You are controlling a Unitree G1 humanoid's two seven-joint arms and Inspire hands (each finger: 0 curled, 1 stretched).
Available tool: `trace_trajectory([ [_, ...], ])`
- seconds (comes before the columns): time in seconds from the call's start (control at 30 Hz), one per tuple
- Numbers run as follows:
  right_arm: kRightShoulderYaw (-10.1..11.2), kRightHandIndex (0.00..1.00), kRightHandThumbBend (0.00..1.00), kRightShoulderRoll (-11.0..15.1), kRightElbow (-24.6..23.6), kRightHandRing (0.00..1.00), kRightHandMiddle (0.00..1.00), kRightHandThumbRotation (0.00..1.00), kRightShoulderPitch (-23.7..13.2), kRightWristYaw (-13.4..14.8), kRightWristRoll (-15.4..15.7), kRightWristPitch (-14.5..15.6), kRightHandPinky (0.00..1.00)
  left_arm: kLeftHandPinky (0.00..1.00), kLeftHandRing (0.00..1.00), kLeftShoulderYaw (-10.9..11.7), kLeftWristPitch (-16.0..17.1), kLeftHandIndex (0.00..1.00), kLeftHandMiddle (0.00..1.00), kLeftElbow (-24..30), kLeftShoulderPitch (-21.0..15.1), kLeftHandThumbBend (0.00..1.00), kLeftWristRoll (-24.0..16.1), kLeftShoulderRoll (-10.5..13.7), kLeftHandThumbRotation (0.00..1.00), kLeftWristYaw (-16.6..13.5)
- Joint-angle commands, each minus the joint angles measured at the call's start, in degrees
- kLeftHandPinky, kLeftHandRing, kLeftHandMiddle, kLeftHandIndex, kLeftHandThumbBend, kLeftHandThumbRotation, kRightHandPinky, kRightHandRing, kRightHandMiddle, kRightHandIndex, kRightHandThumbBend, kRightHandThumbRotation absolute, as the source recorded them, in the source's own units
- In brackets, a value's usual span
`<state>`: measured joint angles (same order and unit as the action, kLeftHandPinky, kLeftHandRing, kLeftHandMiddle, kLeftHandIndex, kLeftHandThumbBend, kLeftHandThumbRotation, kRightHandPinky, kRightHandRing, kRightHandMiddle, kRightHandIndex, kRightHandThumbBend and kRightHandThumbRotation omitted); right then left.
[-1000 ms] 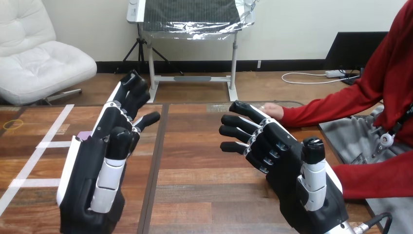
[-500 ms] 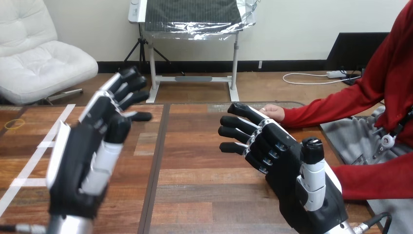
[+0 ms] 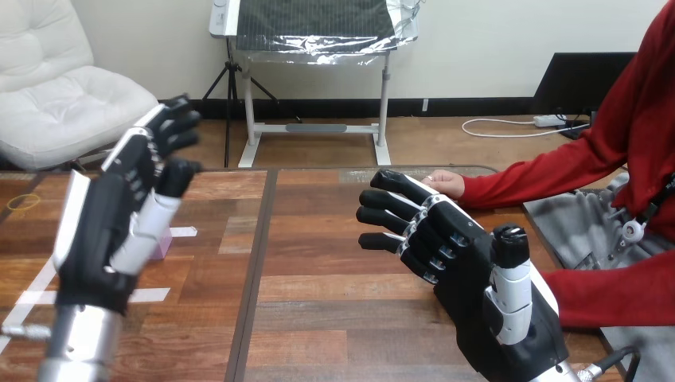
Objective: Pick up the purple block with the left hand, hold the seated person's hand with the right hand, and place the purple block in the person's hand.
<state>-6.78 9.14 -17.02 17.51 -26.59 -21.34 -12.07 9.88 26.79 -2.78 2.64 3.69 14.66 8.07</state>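
In the head view, the left robot hand (image 3: pixel 97 231) hung above the counter's (image 3: pixel 334 270) left part, fingers straight and holding nothing. The purple block (image 3: pixel 164 243) lay on the counter just beside its thumb, partly hidden. The right robot hand (image 3: pixel 466 274) was likewise open, its fingertips near the person's hand (image 3: pixel 446 184) at the far edge. For a clean pick, the left robot hand should probably lower over the block and close on opposite faces.
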Motion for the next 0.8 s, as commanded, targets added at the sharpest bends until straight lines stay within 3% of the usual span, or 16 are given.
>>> trace_trajectory([
  [0.0, 0.6, 0.84, 0.9, -0.4, -1.0, 0.83, 0.83, 1.0, -4.6, -0.1, 0.1, -0.3, 0.76, 0.76, 0.84, 2.0, 2.1, 0.86, 0.85, -7.1, -8.6, 0.65, -1.9, 3.0, 0.86, -1.2],
  [0.47, 1.0, 0.82, 0.89, -0.3, -1.1, 0.82, 0.81, 1.0, -4.5, -0.1, -0.2, -0.4, 0.75, 0.84, 0.87, 2.2, 1.7, 0.86, 0.87, -19.0, -17.4, 0.59, -5.9, 6.7, 0.85, -3.5],
  [0.77, 1.2, 0.82, 0.9, -0.2, -0.9, 0.81, 0.8, 1.0, -4.8, -0.3, -0.4, -0.5, 0.73, 0.83, 0.86, 1.2, 1.3, 0.85, 0.86, -26.5, -22.5, 0.59, -8.4, 8.6, 0.83, -4.1],
])
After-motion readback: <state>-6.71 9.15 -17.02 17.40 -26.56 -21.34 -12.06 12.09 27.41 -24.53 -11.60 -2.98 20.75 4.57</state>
